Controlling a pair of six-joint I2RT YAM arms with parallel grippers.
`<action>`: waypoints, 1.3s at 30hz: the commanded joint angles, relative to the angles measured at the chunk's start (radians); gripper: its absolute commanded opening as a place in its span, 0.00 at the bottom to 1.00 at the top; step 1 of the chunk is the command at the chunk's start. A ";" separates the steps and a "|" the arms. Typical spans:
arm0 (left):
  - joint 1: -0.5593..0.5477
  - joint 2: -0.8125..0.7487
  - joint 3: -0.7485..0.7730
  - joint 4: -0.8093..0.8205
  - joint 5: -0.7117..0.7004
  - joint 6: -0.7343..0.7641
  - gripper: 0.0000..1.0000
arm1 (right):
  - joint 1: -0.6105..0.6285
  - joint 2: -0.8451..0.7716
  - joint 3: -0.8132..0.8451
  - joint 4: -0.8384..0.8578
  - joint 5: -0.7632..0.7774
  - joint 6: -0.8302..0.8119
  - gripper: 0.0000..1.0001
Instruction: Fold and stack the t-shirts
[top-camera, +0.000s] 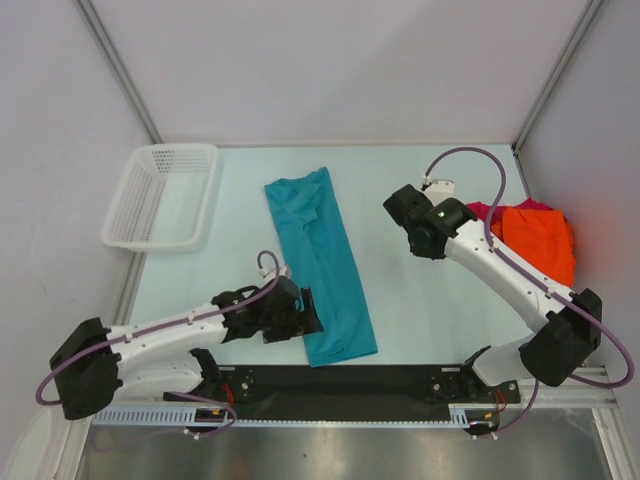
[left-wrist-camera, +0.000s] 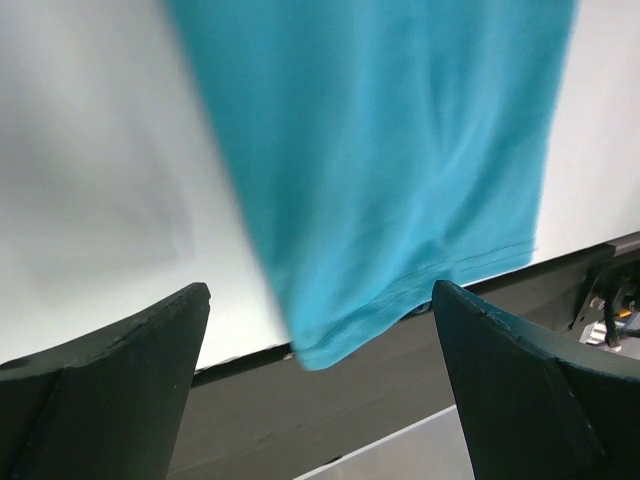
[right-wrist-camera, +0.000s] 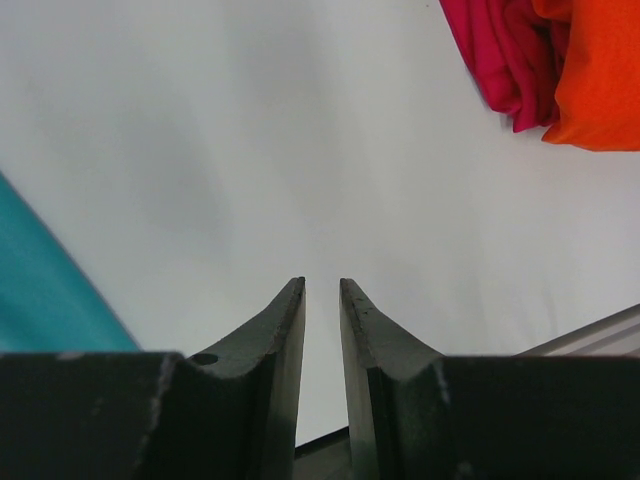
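Teal t-shirt (top-camera: 320, 262): long folded strip, centre of surface (top-camera: 430, 300), near hem at left gripper (left-wrist-camera: 320, 290), spread wide and empty, likely poised to lift it. Right gripper (right-wrist-camera: 322, 285): narrowly parted, empty. Orange t-shirt (top-camera: 540, 242), magenta t-shirt (top-camera: 482, 210): already folded and stacked at right.

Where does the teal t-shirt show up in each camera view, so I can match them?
Top external: the teal t-shirt lies mid-table as a long strip, hem at the near end.
Left wrist: the shirt fills the upper centre, hem reaching the black strip.
Right wrist: only a corner, at the lower left edge.
Shared landmark: that black strip by the hem, in the top and left wrist views.
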 joint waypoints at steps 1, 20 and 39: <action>-0.055 0.121 0.159 -0.003 -0.044 0.087 0.99 | 0.009 0.011 0.001 0.022 0.024 0.018 0.26; -0.182 0.535 0.160 0.388 0.188 0.009 0.99 | -0.047 -0.015 -0.033 0.027 0.041 -0.013 0.26; -0.053 -0.142 -0.258 0.036 0.094 -0.128 1.00 | -0.070 0.005 -0.033 0.076 0.018 -0.053 0.26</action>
